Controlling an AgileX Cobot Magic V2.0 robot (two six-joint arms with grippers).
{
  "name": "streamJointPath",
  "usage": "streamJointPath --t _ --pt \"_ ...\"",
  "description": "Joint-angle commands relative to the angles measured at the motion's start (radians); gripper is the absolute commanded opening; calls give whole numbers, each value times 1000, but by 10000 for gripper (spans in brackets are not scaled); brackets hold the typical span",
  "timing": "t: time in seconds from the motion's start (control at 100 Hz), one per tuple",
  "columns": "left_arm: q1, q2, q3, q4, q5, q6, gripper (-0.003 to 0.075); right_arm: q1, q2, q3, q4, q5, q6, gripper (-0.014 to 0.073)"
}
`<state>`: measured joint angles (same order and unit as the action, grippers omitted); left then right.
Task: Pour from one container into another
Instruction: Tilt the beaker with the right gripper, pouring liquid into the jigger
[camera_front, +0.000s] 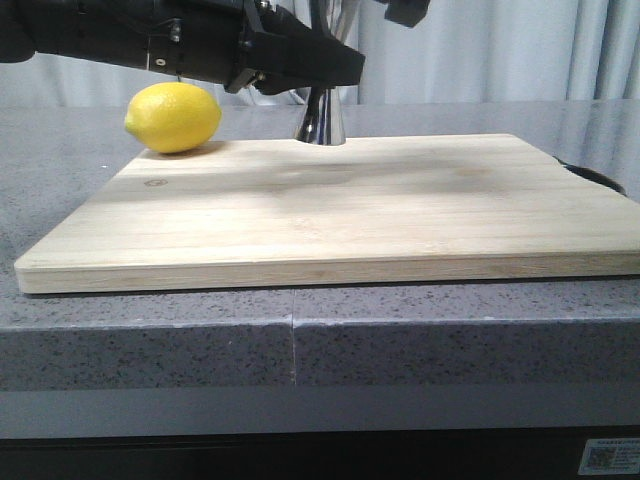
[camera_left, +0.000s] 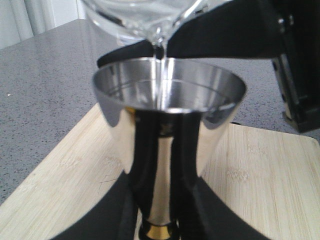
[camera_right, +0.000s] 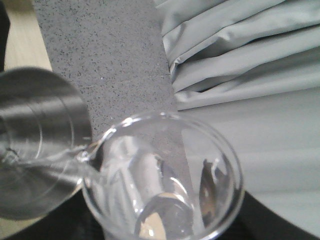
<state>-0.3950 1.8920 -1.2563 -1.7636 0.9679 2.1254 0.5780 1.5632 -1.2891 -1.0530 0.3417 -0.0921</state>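
Grey speckled countertop (camera_front: 480, 330) fills the lower half of the front view, grey curtain (camera_front: 500, 50) behind. Wooden cutting board (camera_front: 330, 210) lies flat on it, spanning most of the frame width. Left arm (camera_front: 150, 40) enters from upper left, reaching across to upper centre. Lemon (camera_front: 173, 117) sits at the board's back left corner, upper left of frame. Steel jigger (camera_front: 320, 118) is held upright above the board, upper centre, its middle hidden by the left gripper (camera_front: 310, 65), its top cut off by the frame; in the left wrist view, black fingers (camera_left: 187, 165) flank the jigger's (camera_left: 167, 100) waist, closed against it. Glass beaker (camera_right: 165, 180), tilted, appears at top of the left wrist view, lip directly over the jigger's open cup; thin clear stream (camera_left: 162, 75) falls into it. Right gripper: closed on the beaker.
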Motion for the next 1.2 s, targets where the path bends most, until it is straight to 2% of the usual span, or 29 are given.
streamJointPath --t 0.0,1.19 --pt "-6 -47 -30 -68 57 0 -19 1 -47 -40 -42 -33 -4 216" --pt "-6 -47 -30 -68 57 0 -19 1 -47 -40 -151 -31 -4 216"
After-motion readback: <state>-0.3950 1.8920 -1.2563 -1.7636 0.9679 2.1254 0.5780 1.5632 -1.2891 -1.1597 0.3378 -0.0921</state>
